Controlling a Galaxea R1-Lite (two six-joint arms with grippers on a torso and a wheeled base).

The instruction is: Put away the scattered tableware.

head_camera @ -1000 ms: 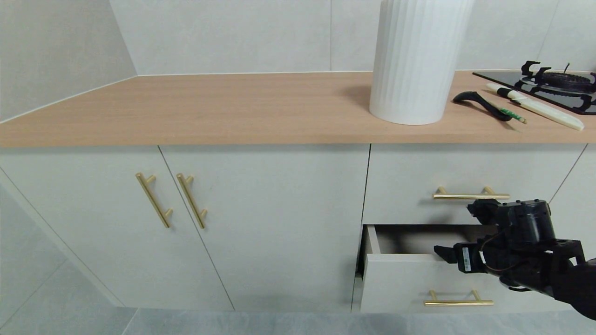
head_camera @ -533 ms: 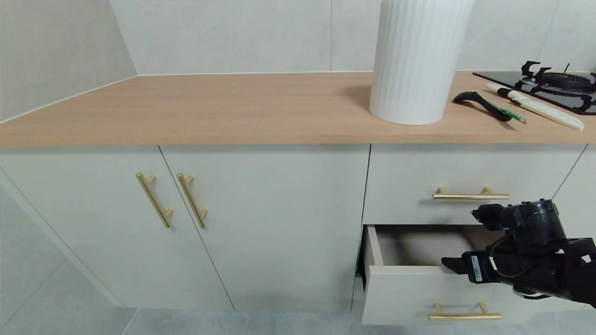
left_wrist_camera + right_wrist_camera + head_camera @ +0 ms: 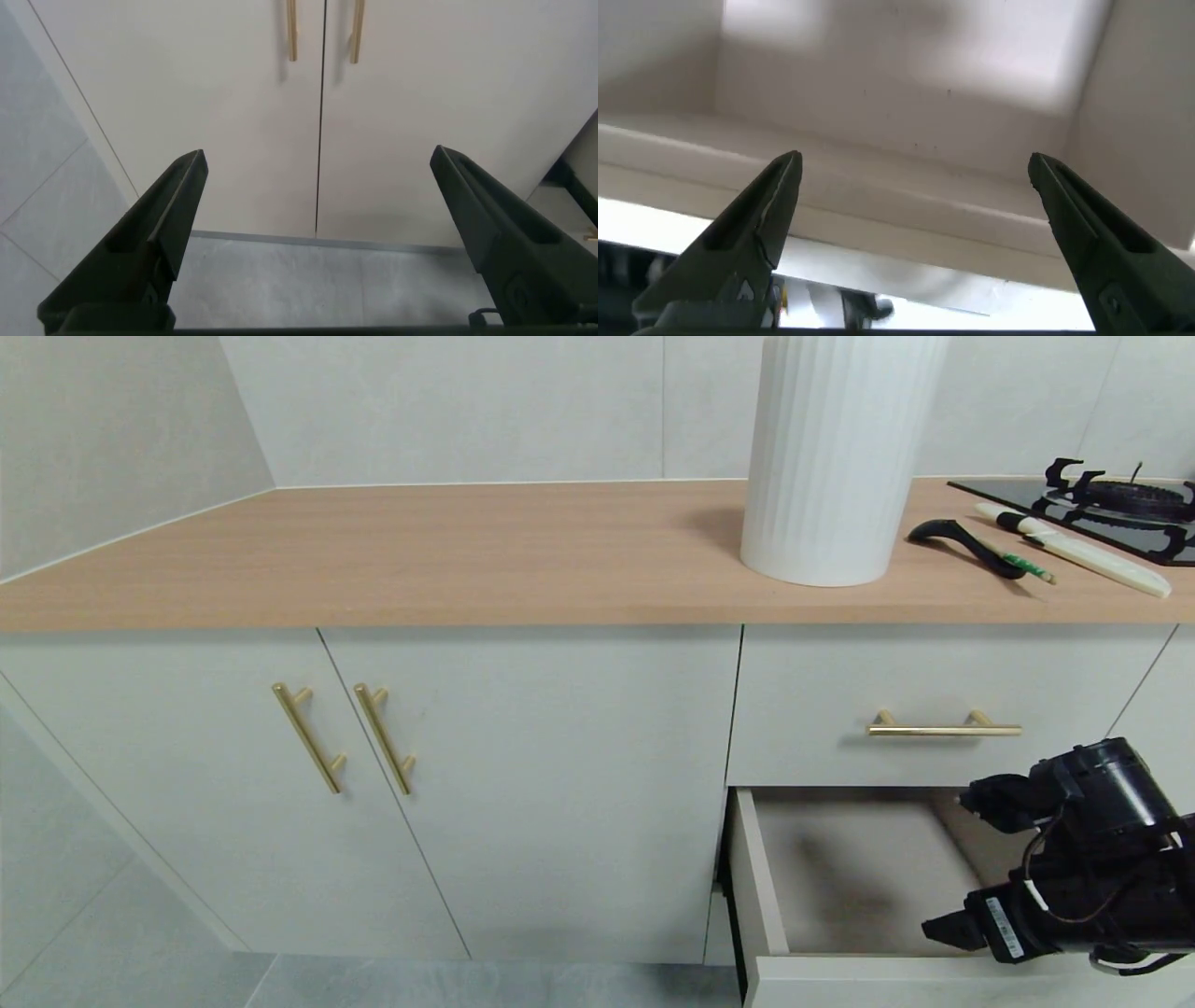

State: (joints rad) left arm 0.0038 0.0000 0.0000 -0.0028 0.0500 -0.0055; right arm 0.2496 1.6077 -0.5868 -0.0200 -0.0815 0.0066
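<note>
Right jaws: gaping wide, gripping nothing, hanging over the front edge of the pulled-out lower drawer (image 3: 845, 873) at 5 o'clock.
Left jaws: spreading wide, carrying nothing, facing the cabinet doors (image 3: 420, 140).
Tableware: black spoon (image 3: 966, 546), green-marked stick (image 3: 1027, 566) and white knife (image 3: 1074, 551) are lying on the tabletop (image 3: 467, 551), at 3 o'clock from the white vase (image 3: 831, 457).
</note>
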